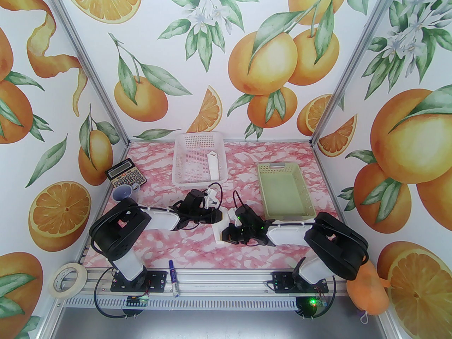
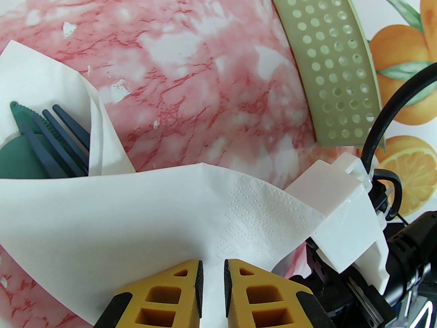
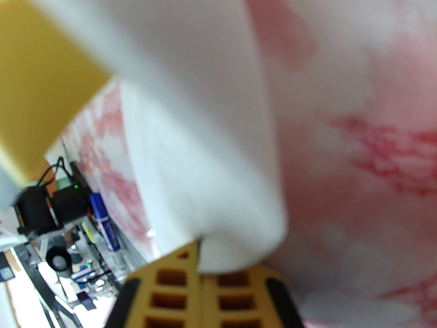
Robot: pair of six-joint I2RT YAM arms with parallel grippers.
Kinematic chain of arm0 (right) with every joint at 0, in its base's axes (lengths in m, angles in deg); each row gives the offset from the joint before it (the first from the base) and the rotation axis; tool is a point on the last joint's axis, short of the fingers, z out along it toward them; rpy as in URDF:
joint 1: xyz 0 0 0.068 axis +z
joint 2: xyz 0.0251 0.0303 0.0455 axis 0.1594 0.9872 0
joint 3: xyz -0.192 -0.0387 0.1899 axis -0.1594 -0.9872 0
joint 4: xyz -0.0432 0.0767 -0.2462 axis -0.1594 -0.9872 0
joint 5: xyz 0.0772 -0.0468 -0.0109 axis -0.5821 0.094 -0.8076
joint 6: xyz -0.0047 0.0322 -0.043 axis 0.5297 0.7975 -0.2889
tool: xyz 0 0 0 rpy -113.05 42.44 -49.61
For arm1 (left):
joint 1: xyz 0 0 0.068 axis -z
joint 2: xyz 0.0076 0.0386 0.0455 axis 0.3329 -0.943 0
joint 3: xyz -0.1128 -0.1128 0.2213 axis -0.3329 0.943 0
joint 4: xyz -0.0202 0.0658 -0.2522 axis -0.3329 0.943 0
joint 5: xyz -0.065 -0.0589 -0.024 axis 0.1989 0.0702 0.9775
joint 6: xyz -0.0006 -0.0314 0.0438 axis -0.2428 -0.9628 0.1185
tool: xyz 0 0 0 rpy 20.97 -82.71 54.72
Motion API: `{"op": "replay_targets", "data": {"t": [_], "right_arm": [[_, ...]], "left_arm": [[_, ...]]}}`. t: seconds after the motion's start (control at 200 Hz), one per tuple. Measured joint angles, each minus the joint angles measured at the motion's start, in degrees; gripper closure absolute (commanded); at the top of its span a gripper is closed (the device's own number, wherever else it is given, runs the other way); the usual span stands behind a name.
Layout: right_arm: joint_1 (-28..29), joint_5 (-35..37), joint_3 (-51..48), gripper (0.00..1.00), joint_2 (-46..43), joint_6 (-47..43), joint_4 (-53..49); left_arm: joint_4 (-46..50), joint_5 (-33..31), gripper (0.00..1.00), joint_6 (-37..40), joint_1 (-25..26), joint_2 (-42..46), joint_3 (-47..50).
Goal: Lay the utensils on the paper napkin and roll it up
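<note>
A white edge of the paper napkin (image 2: 136, 217) sits pinched in the right hand (image 3: 204, 268), utensils (image 2: 17, 159) wrapped inside.

Basket (image 1: 199, 157): upper centre of the top view; tray (image 1: 284, 192) to its right. Calculator (image 1: 126, 177) and cup (image 1: 123, 191) at left, cup in front. Napkin (image 1: 218, 233) at centre on the surface (image 1: 197, 249), utensils (image 2: 44, 142) inside its fold. Marker pen (image 1: 173, 277) at lower centre; tape roll (image 1: 67, 279) at lower left.
</note>
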Motion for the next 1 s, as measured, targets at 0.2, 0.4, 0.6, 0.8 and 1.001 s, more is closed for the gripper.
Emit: {"op": "replay_targets", "data": {"t": [0.2,0.4,0.6,0.8,1.001], "right_arm": [[0.0,1.1,0.8,0.75,-2.0,-1.2,-4.3],[-0.3,3.2,2.3,0.66,-6.6,-2.5,-14.1],[-4.2,4.7,4.8,0.73,-13.1,-5.5,-24.0],[-5.4,5.6,9.1,0.87,-16.0,-7.9,-27.2],[-5.4,5.4,10.6,0.89,-12.2,-8.2,-24.3]], "left_arm": [[0.0,0.1,0.80,0.7,0.2,-0.1,0.0],[0.1,0.0,0.80,1.5,0.3,-0.1,0.0],[0.0,-0.1,0.80,1.7,0.3,-0.1,0.0],[0.1,-0.1,0.80,2.0,0.3,-0.1,0.0],[0.1,-0.1,0.80,2.0,0.3,-0.1,0.0]]}}
